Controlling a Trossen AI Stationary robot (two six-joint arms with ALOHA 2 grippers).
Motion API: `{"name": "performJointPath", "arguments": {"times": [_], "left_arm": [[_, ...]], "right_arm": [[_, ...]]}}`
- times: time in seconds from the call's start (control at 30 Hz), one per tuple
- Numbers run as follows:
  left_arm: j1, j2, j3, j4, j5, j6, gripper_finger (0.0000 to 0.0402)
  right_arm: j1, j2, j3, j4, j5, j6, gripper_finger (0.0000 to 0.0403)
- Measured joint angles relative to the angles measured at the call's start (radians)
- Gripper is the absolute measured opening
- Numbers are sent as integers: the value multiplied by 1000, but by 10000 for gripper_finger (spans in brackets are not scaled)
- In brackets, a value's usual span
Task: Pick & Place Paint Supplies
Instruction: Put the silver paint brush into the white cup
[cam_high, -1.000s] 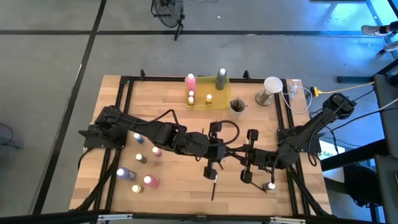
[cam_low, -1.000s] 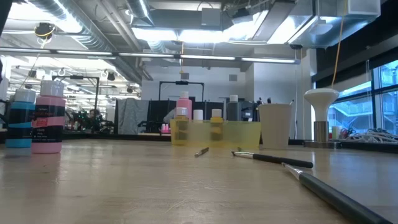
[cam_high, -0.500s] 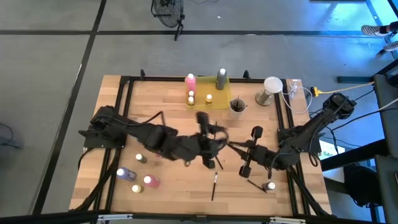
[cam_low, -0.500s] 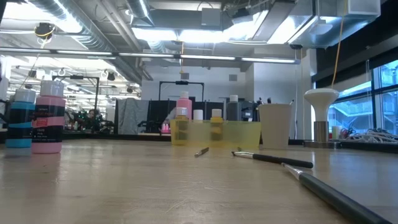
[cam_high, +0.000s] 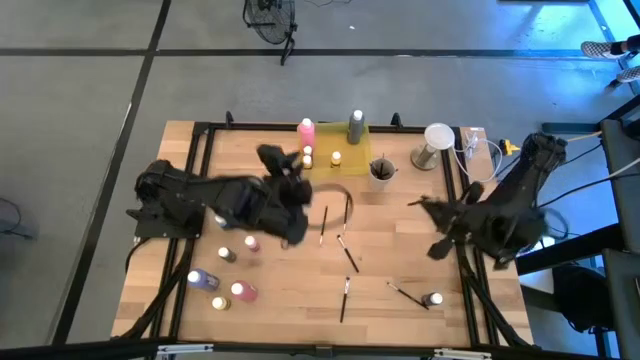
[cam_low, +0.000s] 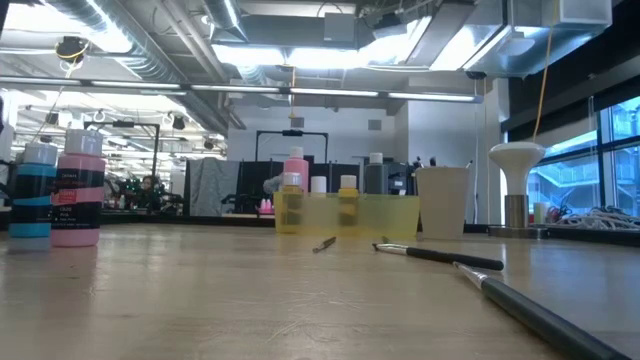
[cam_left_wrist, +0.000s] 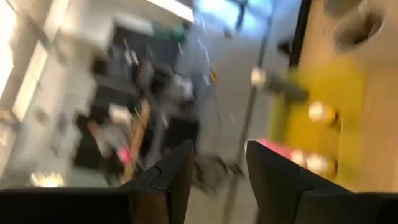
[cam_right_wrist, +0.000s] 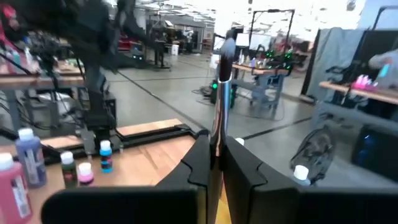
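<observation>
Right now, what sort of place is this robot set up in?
Probably a large robotics lab or workshop: exposed ceiling ducts with strip lights, other workbenches beyond, and a black-framed wooden table on a bare concrete floor.

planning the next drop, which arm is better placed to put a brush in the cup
Right: its pincer grips a paintbrush, on the cup's side of the table. The left pincer is open and empty.

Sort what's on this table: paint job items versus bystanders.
Job: pink bottle, grey bottle, loose bottles, loose brushes, paintbrush in the right gripper, yellow tray, cup.
Bystander: white-topped stand.
</observation>
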Motion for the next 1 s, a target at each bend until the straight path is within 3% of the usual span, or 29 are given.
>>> {"name": "performJointPath", "arguments": {"times": [0.07, 0.13, 0.3, 0.47, 0.6, 0.8, 1.0], "left_arm": [[49, -11, -1, -147, 52, -182, 144], [103, -28, -40, -141, 74, -262, 144], [184, -129, -237, -92, 101, -216, 143], [258, -241, -480, -1, 178, -221, 138], [308, -341, -684, 250, 286, -112, 125], [372, -498, -976, 799, 661, 94, 100], [422, -581, -1232, 1263, 925, 129, 86]], "right_arm": [[7, -58, 0, -14, 2, -10, 21], [3, -113, 0, -58, 3, -17, 21], [-33, -243, -30, -227, -16, 57, 21], [-81, -403, -108, -381, -130, 222, 21], [-157, -499, -187, -461, -284, 325, 21], [-329, -533, -302, -467, -356, 400, 21], [-516, -533, -359, -506, -520, 486, 21]]}}
